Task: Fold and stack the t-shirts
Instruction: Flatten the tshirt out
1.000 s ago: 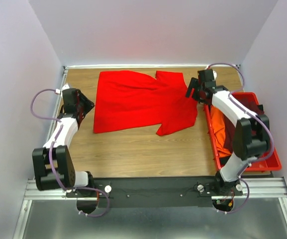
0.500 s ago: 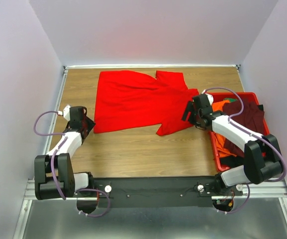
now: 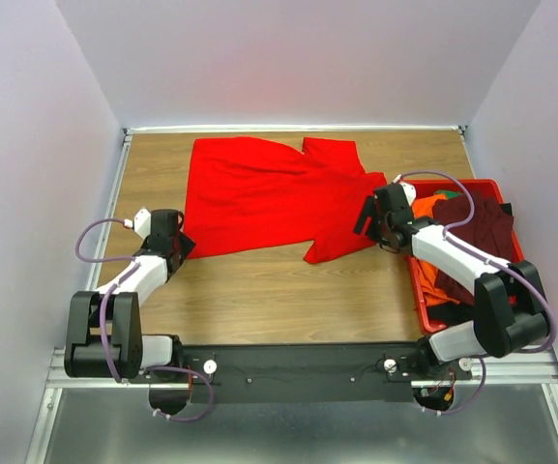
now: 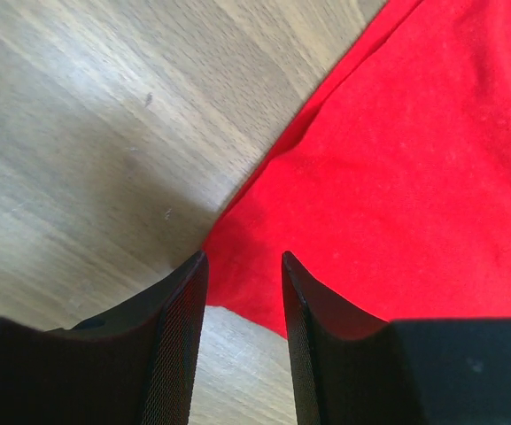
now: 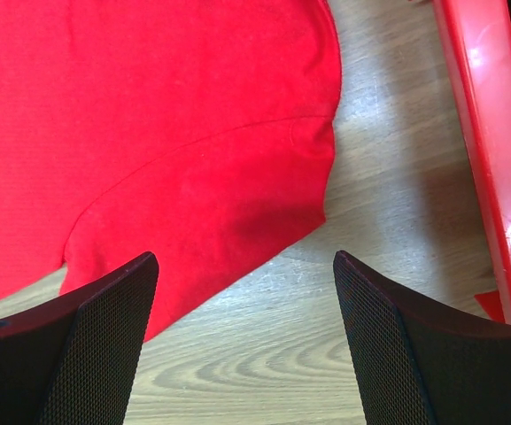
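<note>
I am watching the red t-shirt (image 3: 269,198) lying spread out on the wooden table (image 3: 259,290), covering the stretch from the centre toward 12 o'clock. Its cloth is sitting loosely, with soft creases, and one sleeve (image 3: 341,237) is reaching toward the garment's 5 o'clock. The orange shirt (image 3: 433,278) and the maroon shirt (image 3: 486,227) are lying bunched together inside the red bin (image 3: 530,314), which is standing at the table's 3 o'clock edge, near that sleeve.

The left gripper (image 4: 243,266) is sitting low at the red t-shirt's 8 o'clock corner. In the left wrist view its fingers (image 4: 180,345) are standing a narrow gap apart. The pointed corner of the red cloth is lying flat on the wood between them, so the jaws are not pinching it. I cannot tell whether the fingertips are touching the table.

The right gripper (image 5: 246,266) is hovering at the shirt's 4 o'clock side, between the sleeve and the bin. Its fingers (image 5: 87,345) are spread wide and holding nothing. In the right wrist view the sleeve's curved hem is showing in the gap, with bare wood toward 6 o'clock and the bin's glossy wall running along the 3 o'clock edge.

Both arms are reaching in from their bases at 6 o'clock.
</note>
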Robot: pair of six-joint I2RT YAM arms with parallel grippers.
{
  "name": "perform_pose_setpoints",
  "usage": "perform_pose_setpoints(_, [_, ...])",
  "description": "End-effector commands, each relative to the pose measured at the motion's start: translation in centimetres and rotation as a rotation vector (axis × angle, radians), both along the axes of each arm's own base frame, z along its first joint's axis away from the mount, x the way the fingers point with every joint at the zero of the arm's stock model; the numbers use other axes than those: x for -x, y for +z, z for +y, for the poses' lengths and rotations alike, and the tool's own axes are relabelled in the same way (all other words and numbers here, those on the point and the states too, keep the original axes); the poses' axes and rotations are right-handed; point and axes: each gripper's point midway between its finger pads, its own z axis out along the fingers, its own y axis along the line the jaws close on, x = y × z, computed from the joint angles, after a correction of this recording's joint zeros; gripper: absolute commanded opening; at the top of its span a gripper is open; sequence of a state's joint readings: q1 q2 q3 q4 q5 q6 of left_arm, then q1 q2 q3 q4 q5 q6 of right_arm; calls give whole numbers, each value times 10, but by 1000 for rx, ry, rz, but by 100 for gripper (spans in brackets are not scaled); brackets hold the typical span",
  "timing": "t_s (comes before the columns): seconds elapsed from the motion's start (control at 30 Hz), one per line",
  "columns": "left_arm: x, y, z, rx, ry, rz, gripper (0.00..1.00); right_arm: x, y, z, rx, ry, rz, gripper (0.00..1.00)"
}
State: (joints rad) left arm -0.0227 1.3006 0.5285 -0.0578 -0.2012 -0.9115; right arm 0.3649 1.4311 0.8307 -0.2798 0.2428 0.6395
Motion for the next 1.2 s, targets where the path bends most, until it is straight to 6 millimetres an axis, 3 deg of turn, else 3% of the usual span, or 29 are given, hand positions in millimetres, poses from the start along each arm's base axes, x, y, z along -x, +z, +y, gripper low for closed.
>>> perform_pose_setpoints(0.0, [8,5,13,-49,67,-1,47,-1,-3,-6,15,-36,-10,86])
perform_pose_setpoints(0.2, [19,7,19,-76,88,5,47,-1,-2,-6,17,-34,-13,86])
perform_pose_setpoints(0.37, [24,-3,13,-53,69,16,47,-1,-5,-7,22,-36,-7,86])
perform_pose_setpoints(0.6, [24,-17,2,-38,36,44,47,-3,-7,-8,33,-42,-4,87])
perform_pose_setpoints(0.7, [15,-14,1,-40,29,26,47,-3,-12,-8,37,-37,8,87])
perform_pose_setpoints(0.77, [6,-10,-1,-39,13,12,31,-2,-14,-8,39,-36,14,87])
perform_pose_setpoints(0.8, [3,-10,-2,-38,7,10,14,-3,-15,-8,41,-35,17,87])
perform_pose_setpoints(0.87, [-4,-7,-2,-48,-3,4,3,-2,-16,-7,40,-33,21,87])
perform_pose_setpoints(1.07, [-39,18,7,-49,19,-56,0,1,-30,-8,50,-32,54,86])
perform_pose_setpoints(1.17, [-46,26,11,-36,28,-75,0,-1,-36,-11,72,-46,60,86])
